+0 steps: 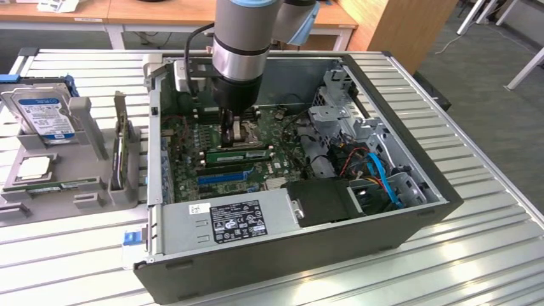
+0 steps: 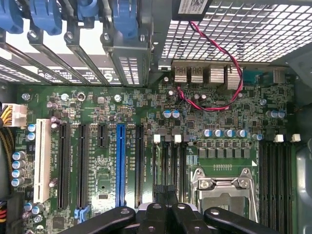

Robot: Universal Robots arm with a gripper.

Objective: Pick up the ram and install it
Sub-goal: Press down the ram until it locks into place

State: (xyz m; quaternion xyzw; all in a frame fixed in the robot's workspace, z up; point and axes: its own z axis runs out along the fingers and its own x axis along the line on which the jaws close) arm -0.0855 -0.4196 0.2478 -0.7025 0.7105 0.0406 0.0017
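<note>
The ram (image 1: 241, 155), a narrow green stick, stands on edge in a slot of the motherboard (image 1: 191, 137) inside the open computer case (image 1: 297, 261). My gripper (image 1: 231, 141) reaches straight down onto the middle of its top edge. In the wrist view the black fingers (image 2: 155, 214) are drawn together, the gripper (image 2: 164, 189) sitting over the row of dark ram slots (image 2: 168, 161) beside the metal CPU socket (image 2: 224, 190). From there the stick is edge-on and hard to tell from the slots.
The power supply (image 1: 238, 220) and a drive cage with blue cables (image 1: 374, 172) crowd the case around the board. On the exterior view's left, a grey fixture (image 1: 60, 166) holds a hard drive (image 1: 42, 115), a chip (image 1: 32, 167), an upright card (image 1: 119, 153) and a thin green strip (image 1: 51, 187).
</note>
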